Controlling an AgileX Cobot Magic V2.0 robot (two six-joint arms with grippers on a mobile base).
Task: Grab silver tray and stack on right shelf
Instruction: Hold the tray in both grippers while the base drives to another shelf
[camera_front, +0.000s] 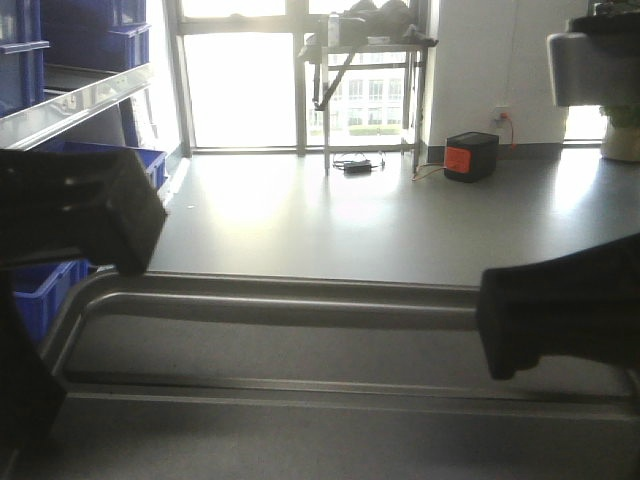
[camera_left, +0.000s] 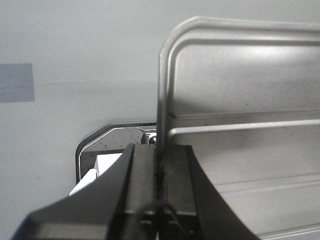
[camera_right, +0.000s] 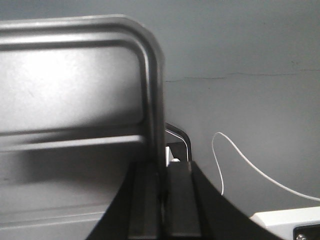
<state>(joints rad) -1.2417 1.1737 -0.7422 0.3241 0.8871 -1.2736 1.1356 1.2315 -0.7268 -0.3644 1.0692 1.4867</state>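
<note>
Silver tray (camera_left: 240, 90) edges pinched inside left pincer (camera_left: 160, 152) and right pincer (camera_right: 163, 170).

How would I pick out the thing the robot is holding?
Look below the bright windows to the near edge of the front view. There a silver tray spans between the left gripper and right gripper, each clamped on a rim. Unlike the blue bins beside it, it is shiny metal with raised ribs.

— How's the left tool (camera_left: 160, 152)?
— Clamped on the side rim of the silver tray (camera_left: 240, 85), one finger (camera_left: 142, 170) outside the rim and one inside.
— And the right tool (camera_right: 163, 167)?
— The same pinch on the opposite rim. Both arms reach forward, one tool at each end.
</note>
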